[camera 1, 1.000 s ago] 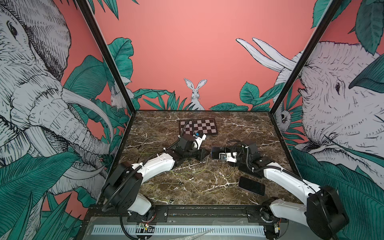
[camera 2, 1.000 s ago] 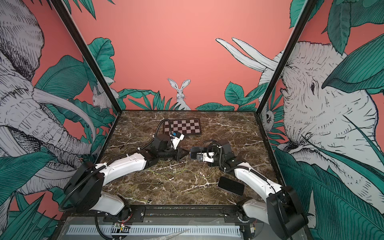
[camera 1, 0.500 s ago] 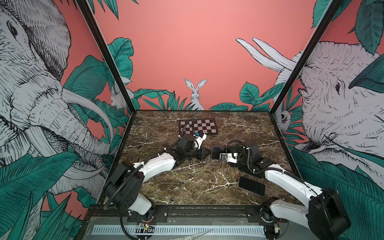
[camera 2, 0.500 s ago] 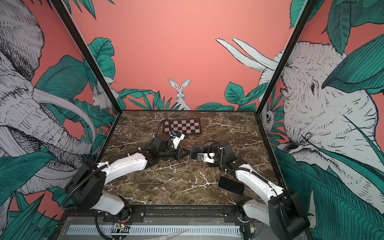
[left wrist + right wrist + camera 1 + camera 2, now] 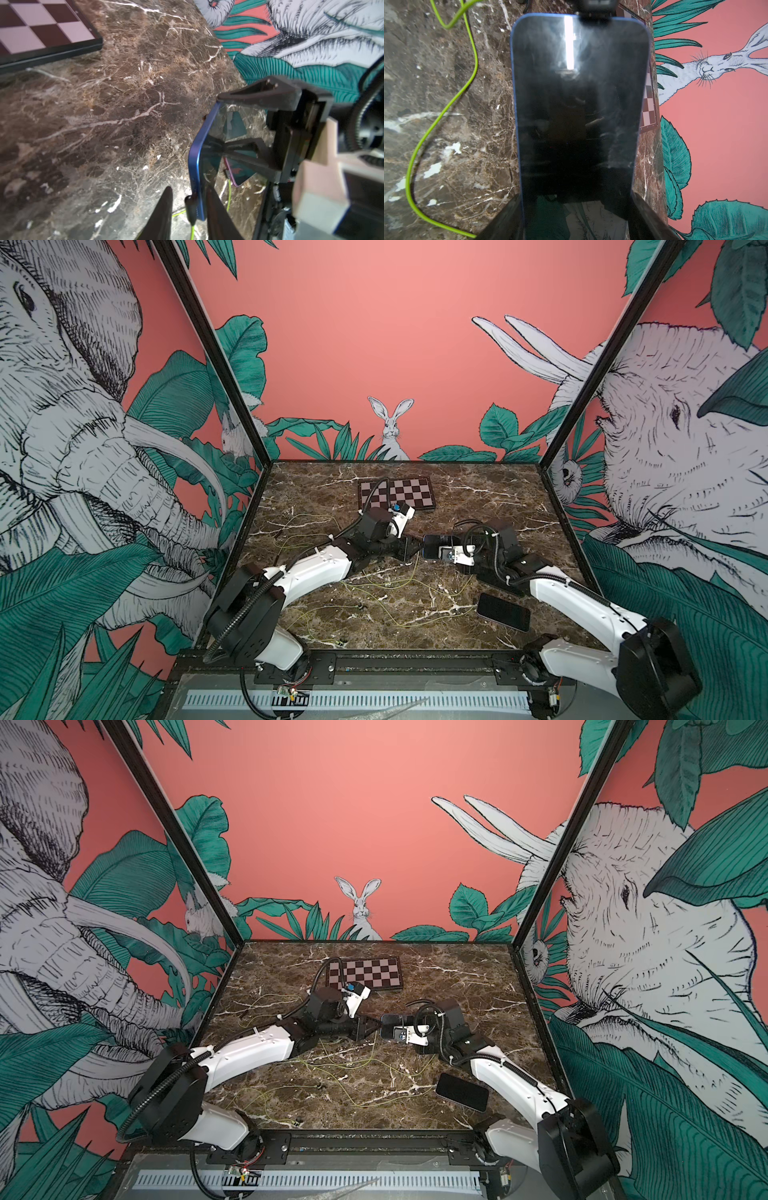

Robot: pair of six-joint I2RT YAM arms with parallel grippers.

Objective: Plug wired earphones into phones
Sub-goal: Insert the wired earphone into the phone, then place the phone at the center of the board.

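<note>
— What sort of place is this?
— A robot test booth. Two white robot arms (image 5: 316, 572) stand on a black rail (image 5: 415, 659) at a marble tabletop (image 5: 478, 497); jungle-printed walls (image 5: 415, 344) with an elephant (image 5: 83, 448) and a rabbit (image 5: 390, 427) enclose it.

Even light, glare on phone (image 5: 577, 116)

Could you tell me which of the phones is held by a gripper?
The blue-edged black phone, gripped by the right gripper; the glossy black phone near the front lies flat.
</note>
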